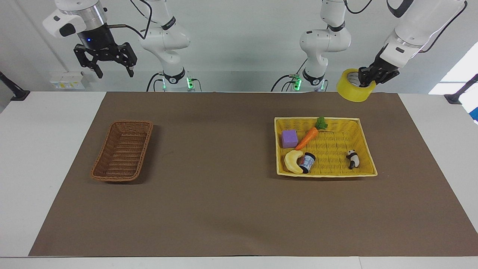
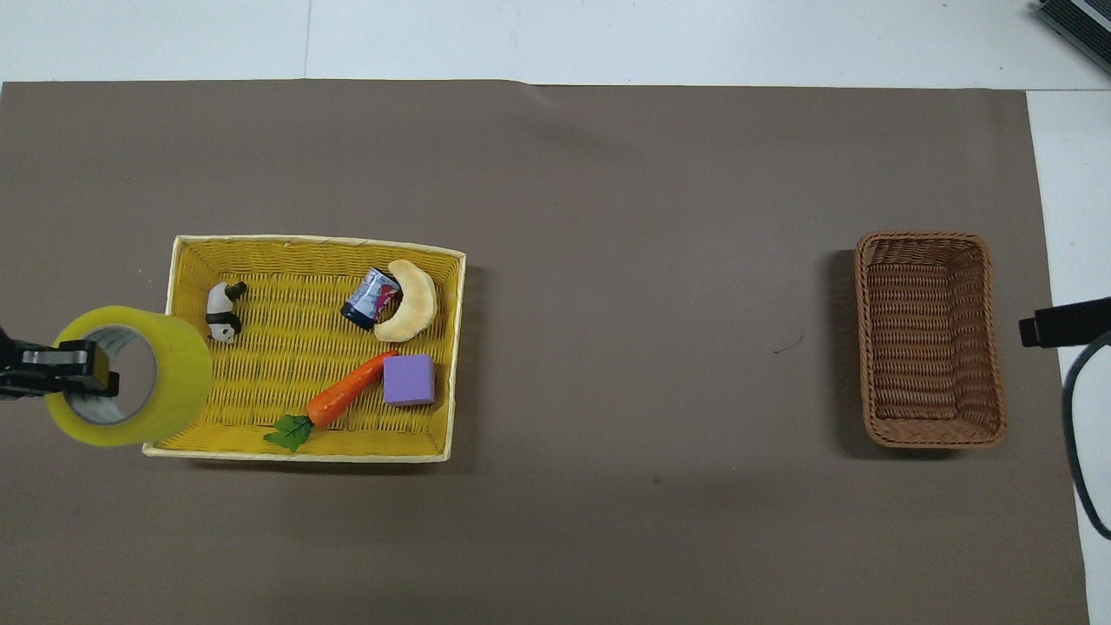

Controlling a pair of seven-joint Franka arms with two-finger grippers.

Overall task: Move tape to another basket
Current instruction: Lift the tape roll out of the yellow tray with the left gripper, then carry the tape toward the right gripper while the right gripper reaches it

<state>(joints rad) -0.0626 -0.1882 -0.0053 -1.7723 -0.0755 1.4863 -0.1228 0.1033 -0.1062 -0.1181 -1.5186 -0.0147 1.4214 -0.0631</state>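
Observation:
My left gripper [image 1: 368, 79] is shut on the rim of the yellow tape roll [image 1: 353, 90] and holds it high in the air. In the overhead view the tape [image 2: 165, 369] hangs over the edge of the yellow basket at the left arm's end, with the left gripper [image 2: 82, 371] clamped on its wall. The dark brown wicker basket [image 1: 122, 150] lies empty at the right arm's end of the mat; it also shows in the overhead view [image 2: 930, 337]. My right gripper [image 1: 105, 63] waits open, high over the right arm's end of the table near the brown basket.
The yellow basket [image 1: 364, 133] holds a purple cube [image 1: 289, 138], a carrot [image 1: 309, 135], a banana toy [image 1: 292, 162], a small can [image 1: 307, 163] and a panda figure [image 1: 352, 158]. A brown mat [image 1: 224, 194] covers the table.

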